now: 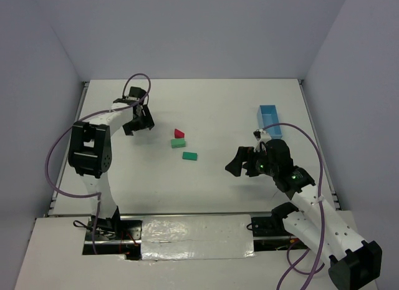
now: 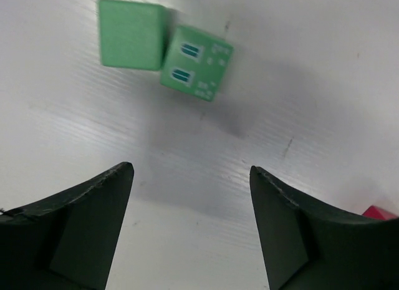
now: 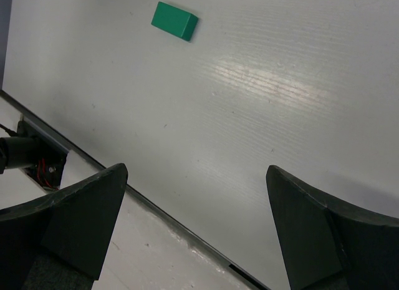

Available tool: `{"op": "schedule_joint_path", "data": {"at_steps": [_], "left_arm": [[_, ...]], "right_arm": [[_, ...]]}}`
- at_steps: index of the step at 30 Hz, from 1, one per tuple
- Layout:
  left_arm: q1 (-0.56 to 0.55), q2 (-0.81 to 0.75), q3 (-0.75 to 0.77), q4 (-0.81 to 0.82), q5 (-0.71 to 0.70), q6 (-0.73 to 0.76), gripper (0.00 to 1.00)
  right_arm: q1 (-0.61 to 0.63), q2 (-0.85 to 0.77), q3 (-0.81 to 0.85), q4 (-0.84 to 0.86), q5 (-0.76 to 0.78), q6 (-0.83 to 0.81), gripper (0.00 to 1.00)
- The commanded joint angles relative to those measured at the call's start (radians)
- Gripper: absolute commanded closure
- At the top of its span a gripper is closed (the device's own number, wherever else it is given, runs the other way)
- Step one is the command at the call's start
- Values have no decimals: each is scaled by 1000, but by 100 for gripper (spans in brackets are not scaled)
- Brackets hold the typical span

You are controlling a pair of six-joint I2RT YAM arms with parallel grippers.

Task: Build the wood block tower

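Starting with the overhead view. Can spot three pieces mid-bench: a red roof block just beside an upper green block, plus a lower green block slightly apart from those. Nothing stacked yet, so calling this the very start of the build. Also spotting a blue tray well off to the right (not part of the tower). Finding the left gripper near the red piece and the right gripper out to the right of the blocks.

Left wrist view next. Looking out of the left gripper, spread wide and gripping nothing. Seeing a plain green block and a printed green block (tiny windows on it) corner to corner up top, with a sliver of red at the lower right edge.

Right wrist view: same deal for the right gripper, spread wide and empty, facing one green block far up the bench.

Guessing light, hard, smooth painted wood: no give, a bit slippery, easy to nudge. Better to pinch a green one across its flat long sides, centred. For the roof, grab the flat triangular ends, not the slopes.
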Motion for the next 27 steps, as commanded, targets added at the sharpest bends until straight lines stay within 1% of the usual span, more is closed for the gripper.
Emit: {"op": "schedule_joint_path", "data": {"at_steps": [1,2,4,5,7,9,10,12,18,27], "left_arm": [[-17,1,-8,45,-10,21,14],[-18,6,-5,45,-10,23,17],[-20,20,3,43,-10,23,30],[-20,25,6,43,-13,23,35],[-20,49,26,37,-15,26,52],[-20,71,64,25,-16,31,65],[-20,89,72,14,-17,31,79],[-20,101,93,8,-21,28,81],[-20,152,139,-15,-30,31,83],[-7,209,196,-38,-38,34,83]], "right_arm": [[5,1,1,41,-9,-16,0],[5,1,1,41,-11,-16,0],[5,-1,0,39,-11,-16,0],[5,-4,0,40,-9,-16,0],[5,-2,0,44,-8,-16,0],[4,2,0,44,-9,-16,0],[4,4,0,44,-11,-16,0],[5,4,-2,44,-9,-16,0],[5,2,-2,45,-9,-14,0],[2,9,-3,45,-9,-14,0]]}}
